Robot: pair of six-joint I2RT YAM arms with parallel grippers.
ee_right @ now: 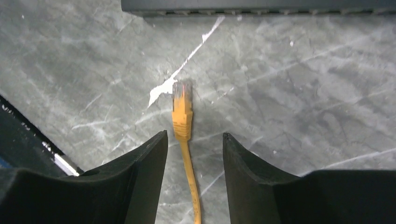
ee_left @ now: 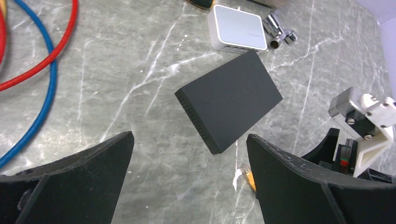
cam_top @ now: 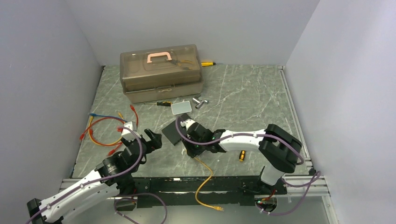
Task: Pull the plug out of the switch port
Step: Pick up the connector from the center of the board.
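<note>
As the plug (ee_right: 182,109) lies loose on the worktop (ee_right: 303,93), apart from the switch (ee_left: 231,100), the pull looks done; right tool (ee_right: 194,135) part-open, left tool (ee_left: 189,137) wide, both empty.

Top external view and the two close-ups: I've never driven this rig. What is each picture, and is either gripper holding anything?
Two robot arms are bolted at the near edge of the table. The top view looks down from behind them; each close-up comes from a camera on one wrist. The left gripper is wide open, facing the black switch, holding nothing. The right gripper is open either side of the yellow cable, whose plug lies on the table, out of the switch. Also there: a small white box, a brown toolbox, red and blue wires.
</note>
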